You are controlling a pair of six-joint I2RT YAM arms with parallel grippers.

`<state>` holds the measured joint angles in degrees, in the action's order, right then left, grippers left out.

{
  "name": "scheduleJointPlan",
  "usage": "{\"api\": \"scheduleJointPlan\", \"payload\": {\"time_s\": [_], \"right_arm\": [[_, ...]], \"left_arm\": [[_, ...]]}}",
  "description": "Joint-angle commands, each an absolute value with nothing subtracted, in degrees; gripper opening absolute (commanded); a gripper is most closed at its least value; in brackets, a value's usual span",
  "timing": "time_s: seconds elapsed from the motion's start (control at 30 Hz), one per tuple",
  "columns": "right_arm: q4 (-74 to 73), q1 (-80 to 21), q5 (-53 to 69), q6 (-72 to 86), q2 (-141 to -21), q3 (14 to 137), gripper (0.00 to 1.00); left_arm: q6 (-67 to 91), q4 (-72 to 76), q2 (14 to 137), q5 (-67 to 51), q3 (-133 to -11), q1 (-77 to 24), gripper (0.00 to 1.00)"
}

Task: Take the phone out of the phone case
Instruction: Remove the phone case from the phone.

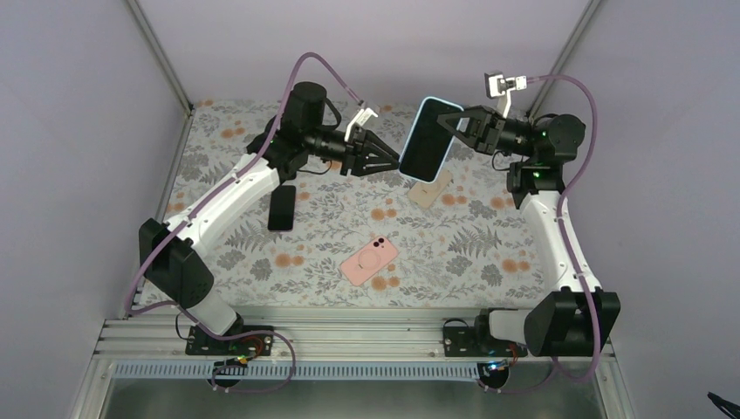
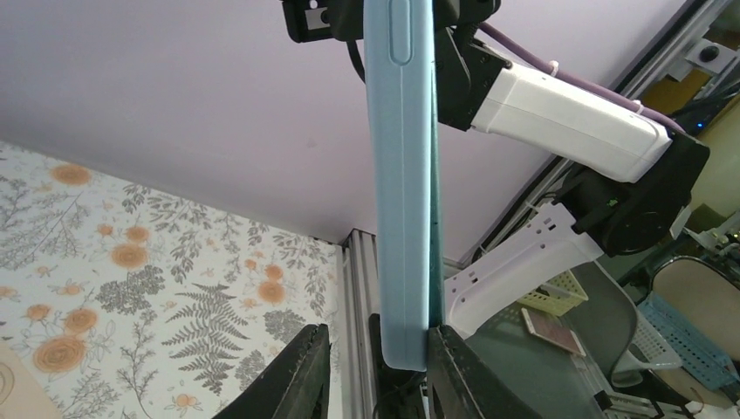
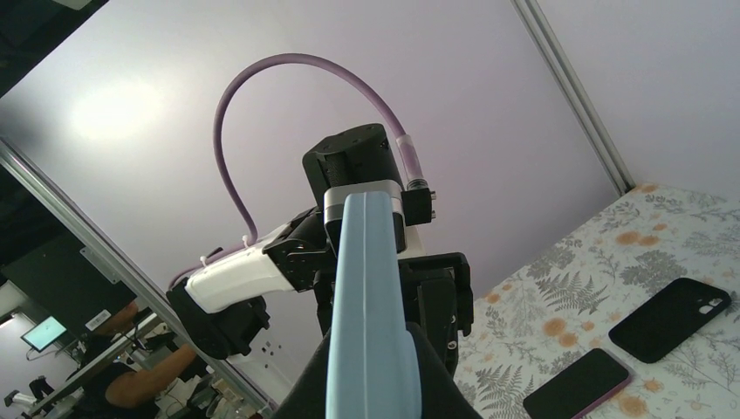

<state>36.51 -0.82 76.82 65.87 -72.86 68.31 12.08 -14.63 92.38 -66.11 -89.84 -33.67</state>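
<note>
Blue-cased phone [image 1: 430,140] aloft, long axis between jaws

We see a floral desk [image 1: 288,281], black phone [image 1: 281,207] at left, pink phone [image 1: 369,260] near centre, tan case [image 1: 431,188] farther back.

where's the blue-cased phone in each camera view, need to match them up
Top external: phone upper centre, in mid-air, dark screen showing.
Left wrist: phone centre, edge-on, a vertical blue strip.
Right wrist: phone bottom centre, edge-on.
Shared landmark: floral cloth, seen in all three views.
</note>
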Motion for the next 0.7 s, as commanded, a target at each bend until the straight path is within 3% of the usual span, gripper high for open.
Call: {"api": "scheduleJointPlan", "payload": {"time_s": [0.0, 0.43, 0.67], "right_arm": [[45.91, -1.4, 76.04, 73.55, -71.13, 67.35, 0.04], [62.2, -2.39, 74.78, 88.2, -71.04, 62.95, 0.04], [60.99, -5.26, 74.99, 86.93, -70.93, 59.96, 0.04]], "left_arm": [[10.78, -15.59, 93.41, -59.1, -88.89, -33.66, 0.27], [10.02, -17.25, 95.05, -52.22, -89.3, -33.57, 0.22], [11.21, -16.14, 96.08, -53.92, -91.22, -33.66, 0.22]]}}
